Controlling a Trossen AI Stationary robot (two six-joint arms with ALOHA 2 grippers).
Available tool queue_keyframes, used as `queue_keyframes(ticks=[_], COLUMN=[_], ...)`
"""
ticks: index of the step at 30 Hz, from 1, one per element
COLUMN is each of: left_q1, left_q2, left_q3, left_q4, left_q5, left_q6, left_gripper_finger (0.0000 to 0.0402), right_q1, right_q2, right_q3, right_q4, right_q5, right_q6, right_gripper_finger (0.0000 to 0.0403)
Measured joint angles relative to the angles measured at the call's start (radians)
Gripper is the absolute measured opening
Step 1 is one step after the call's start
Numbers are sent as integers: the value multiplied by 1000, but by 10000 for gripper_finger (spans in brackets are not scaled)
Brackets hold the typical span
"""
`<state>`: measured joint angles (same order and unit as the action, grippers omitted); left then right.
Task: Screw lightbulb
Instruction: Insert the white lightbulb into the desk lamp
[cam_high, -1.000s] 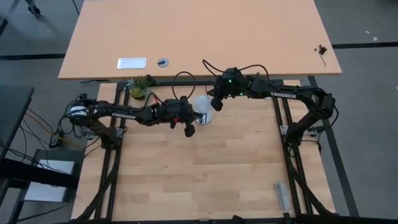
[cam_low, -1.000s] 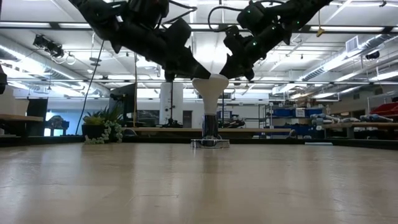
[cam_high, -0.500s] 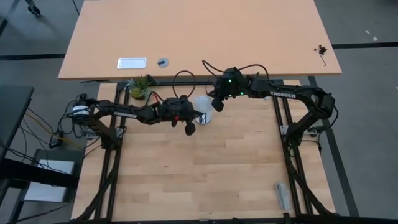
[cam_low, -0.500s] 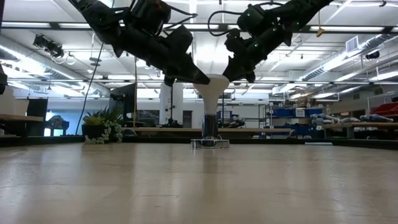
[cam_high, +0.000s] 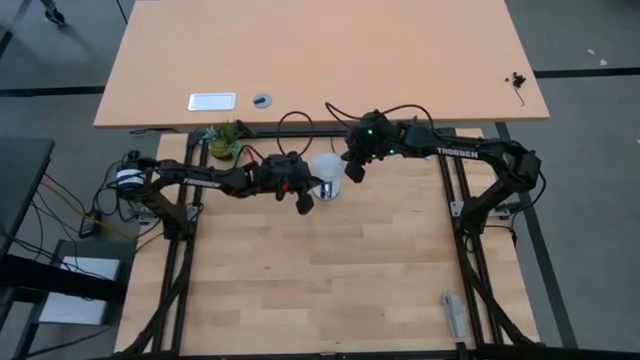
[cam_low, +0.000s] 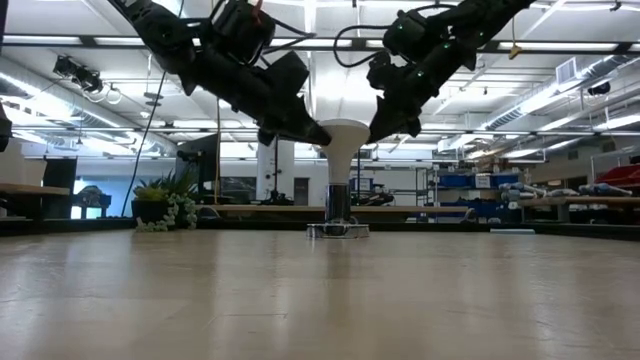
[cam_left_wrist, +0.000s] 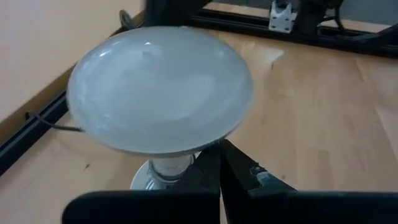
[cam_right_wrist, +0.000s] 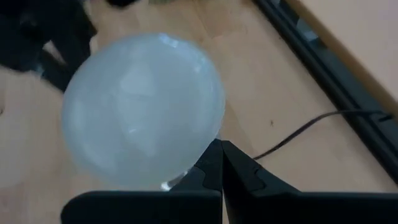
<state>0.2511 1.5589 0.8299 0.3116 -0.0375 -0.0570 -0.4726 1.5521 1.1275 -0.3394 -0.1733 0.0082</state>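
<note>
The white lightbulb (cam_high: 328, 167) stands upright with its narrow base in the round silver socket (cam_low: 338, 229) on the wooden table. It fills both wrist views, the left (cam_left_wrist: 158, 87) and the right (cam_right_wrist: 143, 106). My left gripper (cam_low: 320, 134) is shut and slants down at the globe's left side. My right gripper (cam_low: 376, 128) is shut and slants down at the globe's right side. In the high view the left gripper (cam_high: 314, 186) and the right gripper (cam_high: 346, 172) flank the bulb. My left gripper's shut fingers (cam_left_wrist: 219, 163) reach in under the rim of the globe (cam_left_wrist: 205, 142); whether the tip touches it, I cannot tell. My right gripper's shut fingers (cam_right_wrist: 219, 163) end at the globe's lower edge (cam_right_wrist: 208, 140); whether they touch it, I cannot tell.
A small potted plant (cam_high: 222, 140) stands at the table's far left and also shows in the low view (cam_low: 165, 212). The socket's black cord (cam_right_wrist: 298, 134) runs toward the far edge. A grey object (cam_high: 455, 315) lies near the front right. A light desk (cam_high: 320, 50) stands beyond.
My left gripper has come down a little. My right gripper has drawn back a little toward the right. The bulb stays upright in the socket.
</note>
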Motion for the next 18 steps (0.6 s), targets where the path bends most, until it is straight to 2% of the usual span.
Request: queue_keyframes(ticks=[13,18], left_q1=[28,8], left_q2=[-3,-3], left_q3=[0,0], left_q4=[-31,-71], left_q5=[-15,32], left_q6=[0,0], left_gripper_finger=[0,0], right_q1=[23,19], right_q2=[-25,-45], right_q3=[-2,-2], right_q4=[-84,-81], right_q5=[22,66], right_q6=[0,-2], right_gripper_finger=[7,7])
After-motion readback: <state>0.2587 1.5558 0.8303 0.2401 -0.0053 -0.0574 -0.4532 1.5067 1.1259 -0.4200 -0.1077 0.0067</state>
